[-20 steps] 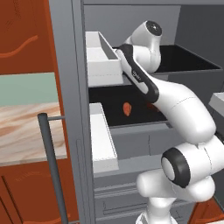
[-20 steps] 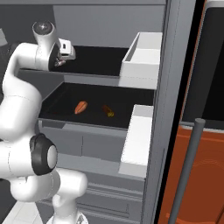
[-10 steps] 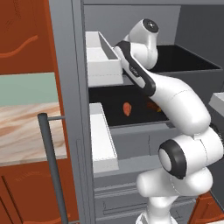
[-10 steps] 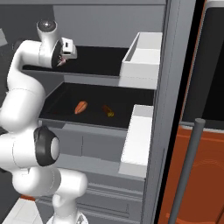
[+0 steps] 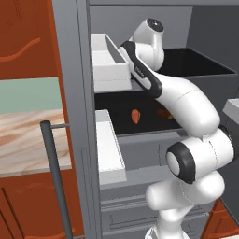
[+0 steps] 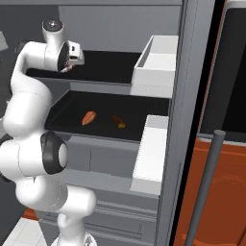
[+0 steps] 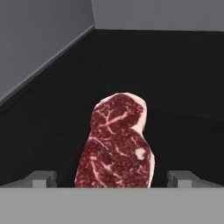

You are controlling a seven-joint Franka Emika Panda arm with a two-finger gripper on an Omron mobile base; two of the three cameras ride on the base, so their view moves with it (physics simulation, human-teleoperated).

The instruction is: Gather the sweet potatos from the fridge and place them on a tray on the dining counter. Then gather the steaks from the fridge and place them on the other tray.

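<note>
i've got the gripper (image 7: 112, 178) spread wide, nothing in it; the two fingertips (image 7: 43, 178) sit low in the hand view, one at lower left and one at lower right, w/ the steak (image 7: 116, 142) lying between them at bottom centre of the frame; can't tell if the tips touch it, looks like not yet.

the steak lies flat on the dark upper shelf (image 7: 166, 87) of the fridge (image 5: 70, 93); in the right base view the gripper (image 6: 68, 61) is at upper left, over that same shelf (image 6: 110, 67); one shelf down, centre-left of that view, a sweet potato (image 6: 88, 117) lies w/ a smaller orange-brown lump just beside it, can't tell what that one is; in the left base view the sweet potato (image 5: 135, 116) shows mid-frame under the arm.

handling, my guess: the steak is a soft, floppy slab, prob slick on the surface, not fragile, fairly light; a grip at one end would let the rest sag and maybe slide out; i'd take it across the narrow width near the middle, where it's widest in bulk, tips going down either side to the shelf, then close firmly; thin and flat on a hard shelf means the tips need to get low or they'll skate over the top; lift slowly and watch for droop.
</note>
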